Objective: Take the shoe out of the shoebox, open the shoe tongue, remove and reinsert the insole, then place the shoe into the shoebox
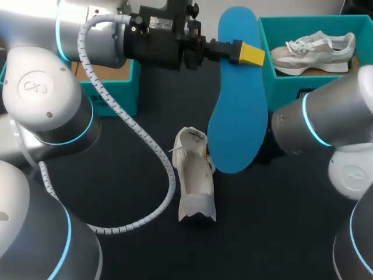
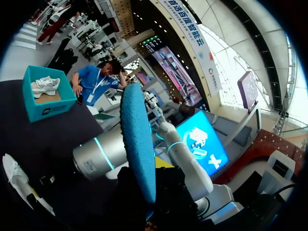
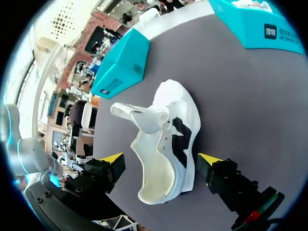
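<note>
Blue insole (image 1: pixel 236 99) hangs clamped in the left claw (image 1: pixel 247 53), raised off the dark surface (image 1: pixel 280 221). Its lower end is just beside the white shoe (image 1: pixel 195 181), and their long axes roughly line up. The right claw (image 3: pixel 161 159) is nearer, its fingers spread apart either side of the shoe's open mouth, gripping nothing.

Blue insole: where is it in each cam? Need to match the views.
Head view: blue insole held in the left gripper, its lower end by the white shoe.
Left wrist view: edge-on, standing up ahead of that arm's own gripper.
Right wrist view: not in it.
Shared landmark: the white shoe on the table, in all three views.
</note>
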Controlling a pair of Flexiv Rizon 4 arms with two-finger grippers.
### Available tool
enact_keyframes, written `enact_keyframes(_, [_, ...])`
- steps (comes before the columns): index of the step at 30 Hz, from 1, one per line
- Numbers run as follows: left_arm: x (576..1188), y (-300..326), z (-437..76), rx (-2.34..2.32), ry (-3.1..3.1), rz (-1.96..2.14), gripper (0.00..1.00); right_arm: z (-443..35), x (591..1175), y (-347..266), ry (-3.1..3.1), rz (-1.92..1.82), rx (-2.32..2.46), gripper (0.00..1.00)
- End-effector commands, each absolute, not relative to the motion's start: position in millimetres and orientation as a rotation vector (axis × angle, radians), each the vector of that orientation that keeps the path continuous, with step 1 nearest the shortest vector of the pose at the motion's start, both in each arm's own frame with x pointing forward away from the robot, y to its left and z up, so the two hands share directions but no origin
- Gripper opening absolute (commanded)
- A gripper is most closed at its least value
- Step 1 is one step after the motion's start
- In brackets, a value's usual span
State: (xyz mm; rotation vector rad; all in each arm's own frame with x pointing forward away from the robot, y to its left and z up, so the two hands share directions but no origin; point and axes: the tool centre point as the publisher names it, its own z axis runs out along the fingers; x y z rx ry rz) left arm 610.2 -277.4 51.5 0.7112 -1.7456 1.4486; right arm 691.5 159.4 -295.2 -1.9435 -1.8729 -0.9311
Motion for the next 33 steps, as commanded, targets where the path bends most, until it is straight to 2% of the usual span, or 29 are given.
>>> enact_keyframes(1, [609.5, -278.5, 50.4, 0.714, -1.745, 1.449, 0.00, -281.7, 681.7, 139.4, -1.620, -1.209, -1.779, 1.00])
enact_keyframes(17, [609.5, -278.5, 50.4, 0.714, -1.745, 1.449, 0.00, -220.5, 694.1, 137.3, -1.427, -1.236, -1.377, 1.00])
enact_keyframes(33, [609.5, -278.5, 50.4, 0.714, -1.745, 1.449, 0.00, -162.2, 703.8, 142.3, -1.298, -1.296, -1.339, 1.00])
